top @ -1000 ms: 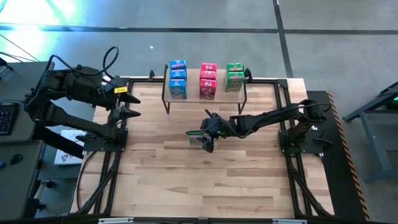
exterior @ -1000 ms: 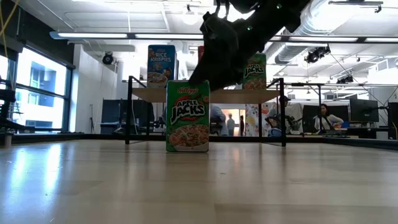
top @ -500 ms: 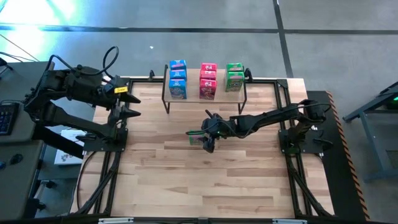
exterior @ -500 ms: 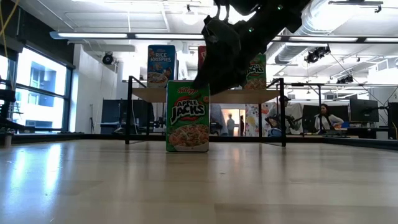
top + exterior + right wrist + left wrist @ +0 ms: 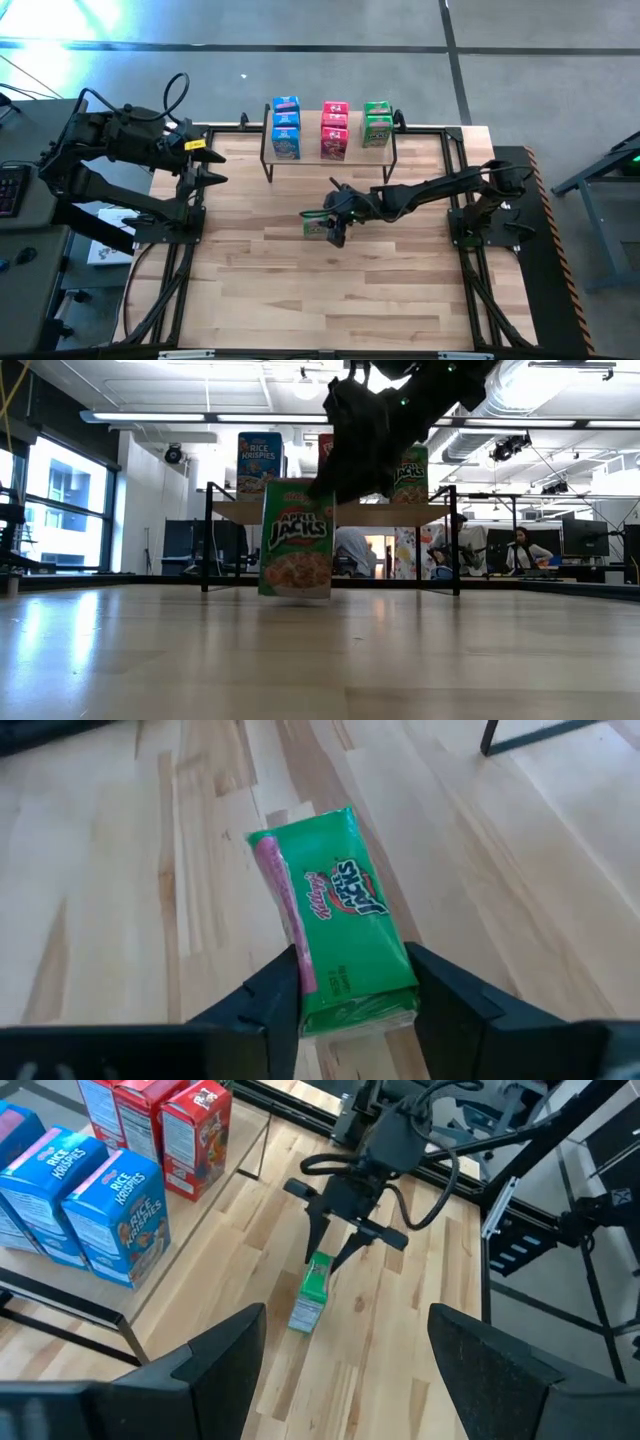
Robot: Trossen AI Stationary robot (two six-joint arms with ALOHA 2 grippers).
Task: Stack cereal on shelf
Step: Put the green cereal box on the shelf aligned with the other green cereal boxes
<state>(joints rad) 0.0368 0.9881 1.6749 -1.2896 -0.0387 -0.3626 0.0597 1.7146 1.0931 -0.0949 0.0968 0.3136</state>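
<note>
A green cereal box printed Apple Jacks is near the middle of the table, in front of the shelf. My right gripper reaches in from the table's right and is shut on this box. The box leans out of upright. On the shelf stand blue boxes, pink-red boxes and green boxes. My left gripper waits open at the table's far left edge, holding nothing. My right gripper pinches the green box's upper end between its two fingers, one on each side. The fingers come slanting down from the table's right. The box hangs tilted below them. Its bottom edge is at the tabletop; whether it touches I cannot tell.
The shelf's thin black legs stand just beyond the held box. Black frame rails run along the table's left and right edges. Bare plank tabletop stretches toward the near edge. People sit in the room behind.
My right gripper has shut on the green box, its fingers closing in from both sides. The box stood upright on the table a second ago; it is now tipped and shifted a little.
</note>
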